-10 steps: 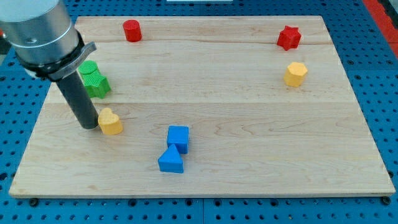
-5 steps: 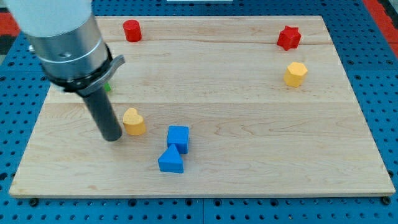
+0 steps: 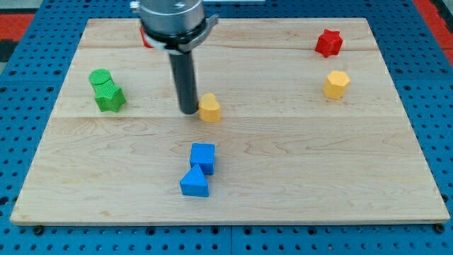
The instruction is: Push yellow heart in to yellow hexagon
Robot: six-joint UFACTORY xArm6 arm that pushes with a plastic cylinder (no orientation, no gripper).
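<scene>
Arm, one: silver-grey metal cylindrical housing with a black collar flaring beneath it, tapering into a straight, smooth, dark rod of round section, ending in my tip point(image 3: 188, 111), blunt and matte black.

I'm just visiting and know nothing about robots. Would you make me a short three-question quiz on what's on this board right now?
1. True or false: my tip sits at the view's left side of the yellow heart.
2. Which lies nearest the yellow hexagon? A) red star B) blue cube C) green blocks
3. Fill in: to reach the hexagon, the heart must travel toward the view's ____.

Key:
1. True; the tip is close against the heart's left side.
2. A; the red star sits just above the hexagon.
3. Right, and slightly toward the top.
</scene>
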